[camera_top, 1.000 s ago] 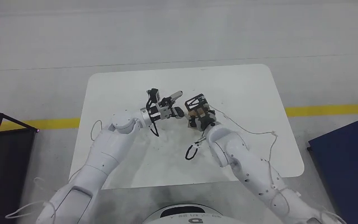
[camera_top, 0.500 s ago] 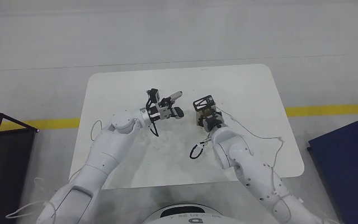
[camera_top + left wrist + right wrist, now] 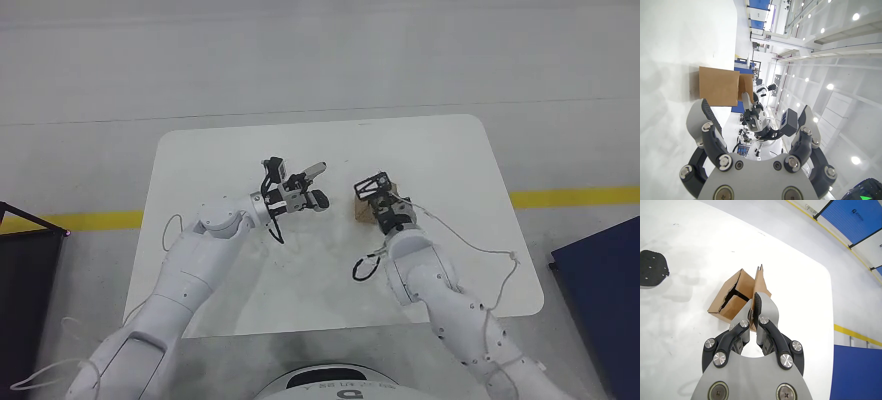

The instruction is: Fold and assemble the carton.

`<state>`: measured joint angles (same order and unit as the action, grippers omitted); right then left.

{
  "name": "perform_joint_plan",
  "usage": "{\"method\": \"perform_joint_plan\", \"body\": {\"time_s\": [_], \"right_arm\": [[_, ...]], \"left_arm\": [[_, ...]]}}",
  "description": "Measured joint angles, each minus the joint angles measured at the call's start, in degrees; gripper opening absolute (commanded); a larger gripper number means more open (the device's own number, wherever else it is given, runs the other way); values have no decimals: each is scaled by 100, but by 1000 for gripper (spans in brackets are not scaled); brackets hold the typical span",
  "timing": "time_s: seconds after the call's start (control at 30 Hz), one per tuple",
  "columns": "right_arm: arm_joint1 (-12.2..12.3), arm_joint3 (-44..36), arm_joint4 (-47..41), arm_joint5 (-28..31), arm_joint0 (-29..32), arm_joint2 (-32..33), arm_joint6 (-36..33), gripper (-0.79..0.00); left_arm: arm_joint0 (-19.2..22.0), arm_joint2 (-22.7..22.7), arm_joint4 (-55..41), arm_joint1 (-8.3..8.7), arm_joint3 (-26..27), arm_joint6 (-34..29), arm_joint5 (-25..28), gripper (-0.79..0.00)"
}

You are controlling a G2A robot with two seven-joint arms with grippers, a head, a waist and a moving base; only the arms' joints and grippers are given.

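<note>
The right gripper [image 3: 754, 303] is clamped shut on an upright flap [image 3: 759, 283] of the carton [image 3: 728, 302]. The rest of the box sits just ahead of and below its fingers on the white table [image 3: 791, 266]. The left gripper [image 3: 754, 107] hovers nearby with its jaws spread wide. The carton lies just beyond its fingertips, untouched.

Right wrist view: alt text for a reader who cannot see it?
The right tool is shut on a raised flap of a brown carton on the white table. The carton's other flaps are folded inward, a gap between them.
</note>
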<state>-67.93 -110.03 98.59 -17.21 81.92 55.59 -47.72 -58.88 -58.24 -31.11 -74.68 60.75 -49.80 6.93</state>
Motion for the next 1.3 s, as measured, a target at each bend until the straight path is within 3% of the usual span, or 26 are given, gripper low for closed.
{"method": "perform_joint_plan", "body": {"time_s": [0.17, 0.33, 0.37, 0.4, 0.43, 0.5, 0.57, 0.63, 0.97, 1.07, 1.17, 1.23, 1.3], "right_arm": [[-20, -45, 1187, 592, -29, -304, -526, -785], [-92, -121, 1368, 752, -11, -441, -657, -785], [-102, -127, 1368, 773, 0, -448, -647, -680], [-111, -131, 1366, 795, 13, -453, -633, -505], [-122, -136, 1368, 833, 31, -457, -620, -409], [-136, -150, 1379, 901, 63, -462, -608, -120], [-150, -212, 1252, 996, 126, -441, -585, -37], [-161, -337, 917, 1083, 219, -352, -511, -6], [-75, -1143, -1036, 1724, 986, 628, 347, 0], [-50, -1041, -2397, 1930, 1195, 1312, 924, -243], [-53, -391, -4218, 2236, 1177, 2121, 1554, -252], [-49, 188, -5260, 2513, 1067, 2530, 1724, -305], [-43, 591, -5819, 2711, 973, 2692, 1736, -305]], "left_arm": [[-29, -10, 38, 1, 69, 13, -6, 0], [-60, -22, 38, -2, 108, 27, 2, 0], [-67, -24, 38, -2, 114, 33, 5, 0], [-74, -24, 40, -3, 120, 37, 8, 0], [-83, -25, 44, -4, 127, 41, 11, 0], [-94, -27, 51, -4, 139, 45, 12, 0], [-103, -30, 62, -4, 156, 47, 16, 0], [-113, -35, 66, -5, 177, 58, 18, 0], [-187, -169, 135, 31, 340, 102, -11, 0], [-262, -261, 50, 51, 555, 97, 23, 0], [-315, -313, -68, 57, 856, 39, 31, 0], [-317, -305, -40, 58, 1050, 33, 9, 0], [-304, -273, 22, 55, 1181, 55, -19, 0]]}}
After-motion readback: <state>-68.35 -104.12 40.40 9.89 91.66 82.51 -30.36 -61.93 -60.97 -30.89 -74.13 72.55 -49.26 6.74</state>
